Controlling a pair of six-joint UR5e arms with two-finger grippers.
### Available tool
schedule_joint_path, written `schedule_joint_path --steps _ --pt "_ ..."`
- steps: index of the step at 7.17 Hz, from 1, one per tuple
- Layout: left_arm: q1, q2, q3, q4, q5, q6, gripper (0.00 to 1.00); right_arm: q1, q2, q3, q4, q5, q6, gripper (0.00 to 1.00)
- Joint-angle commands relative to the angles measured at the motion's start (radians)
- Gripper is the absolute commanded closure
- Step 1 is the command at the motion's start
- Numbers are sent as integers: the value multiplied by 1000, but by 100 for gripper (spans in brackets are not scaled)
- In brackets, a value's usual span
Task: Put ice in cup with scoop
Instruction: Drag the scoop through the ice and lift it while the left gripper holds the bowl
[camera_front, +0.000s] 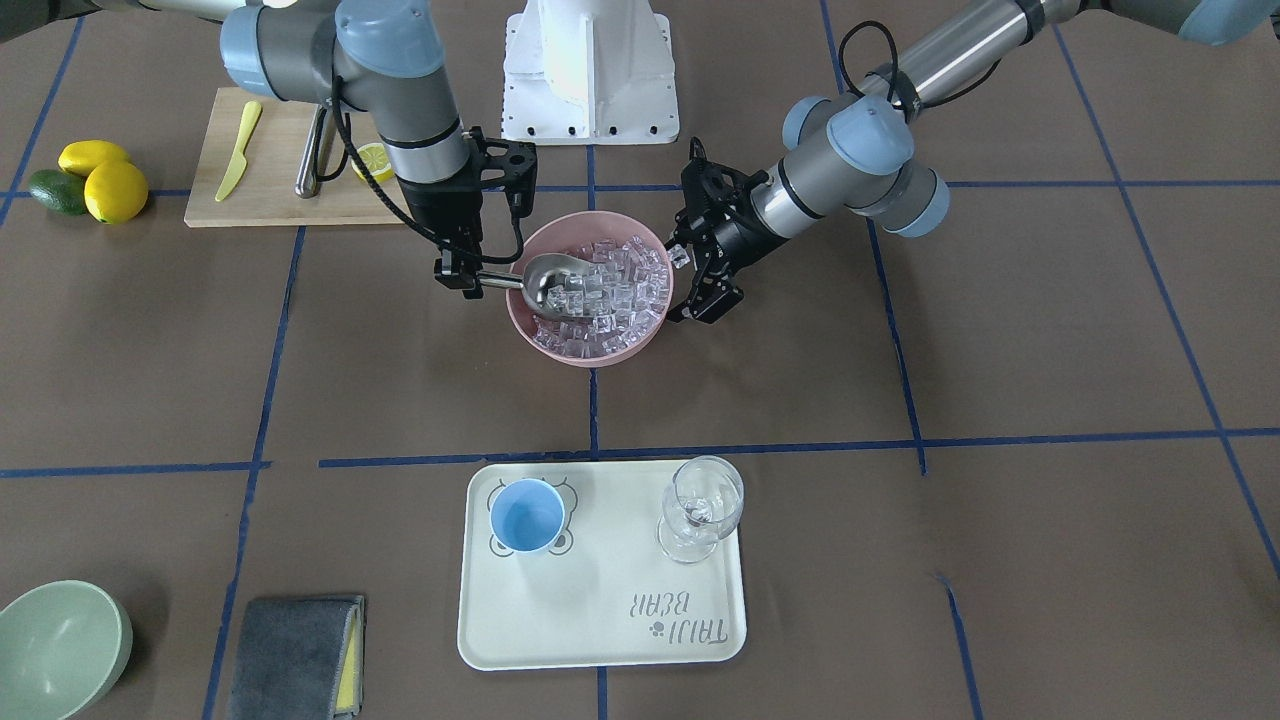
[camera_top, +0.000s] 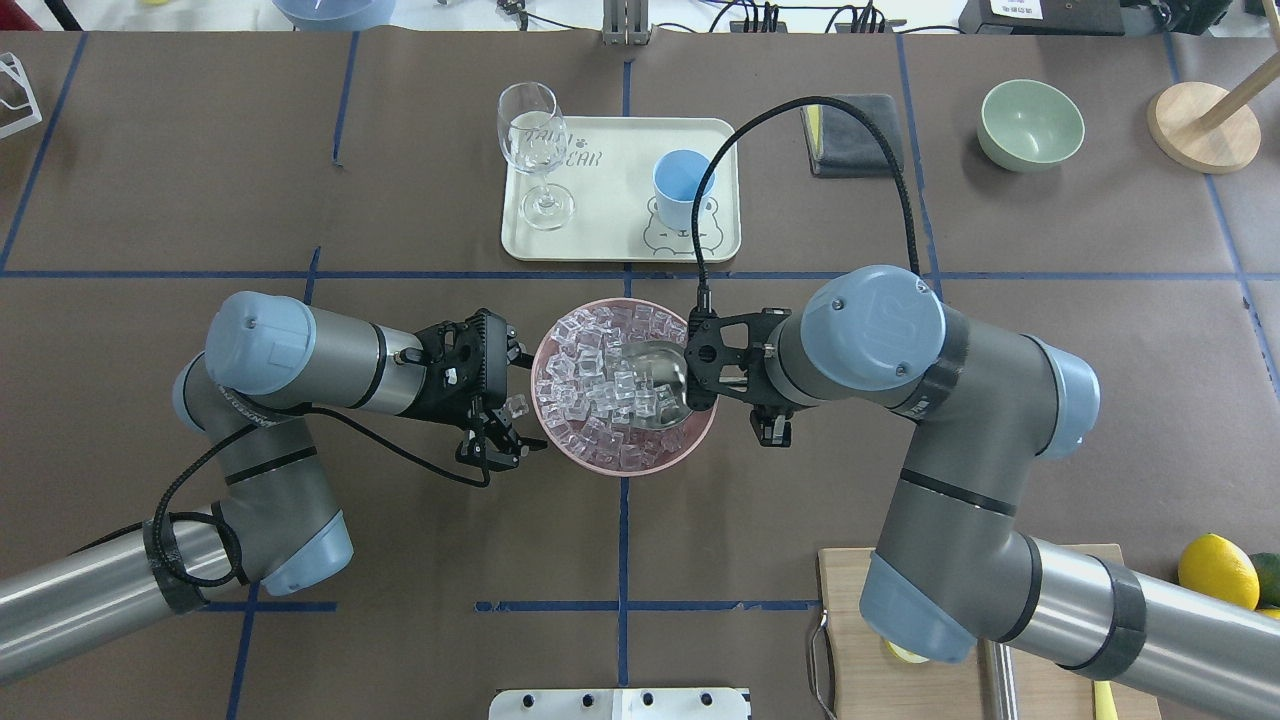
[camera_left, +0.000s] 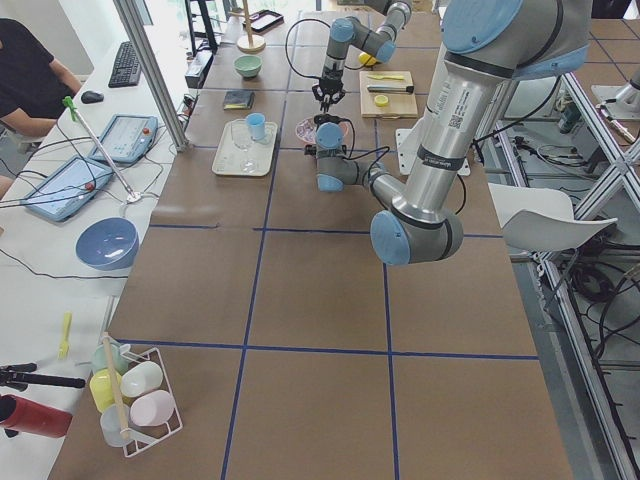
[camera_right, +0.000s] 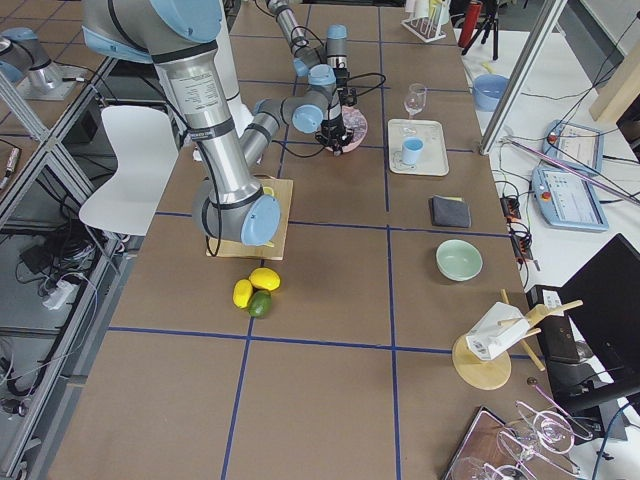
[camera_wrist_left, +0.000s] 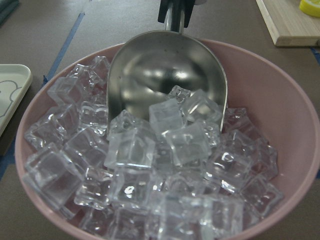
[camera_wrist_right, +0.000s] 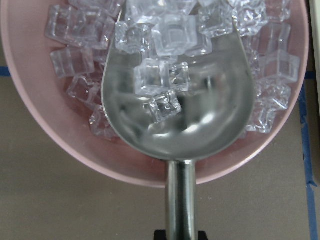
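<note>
The steel scoop (camera_front: 548, 280) lies tilted in a pink bowl (camera_front: 530, 335) heaped with ice (camera_front: 620, 290). A few cubes sit in its trough (camera_wrist_right: 160, 90). My right gripper (camera_front: 465, 278) is shut on the scoop's handle at the bowl's rim (camera_top: 660, 465). My left gripper (camera_front: 685, 275) is open beside the opposite rim. One loose cube (camera_top: 515, 405) shows between its spread fingers, outside the bowl. The light-blue cup (camera_front: 527, 515) stands upright on a white tray (camera_front: 600, 620), far from both grippers. The scoop also shows in the left wrist view (camera_wrist_left: 165, 75).
A clear stemmed glass (camera_front: 703, 505) stands on the same tray. A cutting board (camera_front: 290, 160) with a yellow knife and half a lemon lies behind the right arm. Lemons and an avocado (camera_front: 90, 180), a green bowl (camera_front: 55, 650) and a grey cloth (camera_front: 295, 655) lie further off.
</note>
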Motion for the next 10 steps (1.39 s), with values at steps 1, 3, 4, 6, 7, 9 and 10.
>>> schedule_joint_path --steps 1,3,4,6,7,9,10 --pt "0 0 0 2 0 -2 0 35 -80 -2 128 64 2 100" --pt "0 0 0 2 2 -2 0 58 -85 -3 139 124 4 100" --pt "-2 1 0 2 2 -2 0 78 -84 -2 141 166 4 100" --pt "-2 1 0 2 3 -2 0 109 -87 -6 211 232 34 100" --pt "-2 3 0 2 3 -2 0 133 -84 -5 216 288 54 100" --pt "-24 15 -6 7 0 0 0 187 -82 -2 257 356 100 100" --pt "-37 39 -17 9 2 0 0 209 -76 0 264 384 131 100"
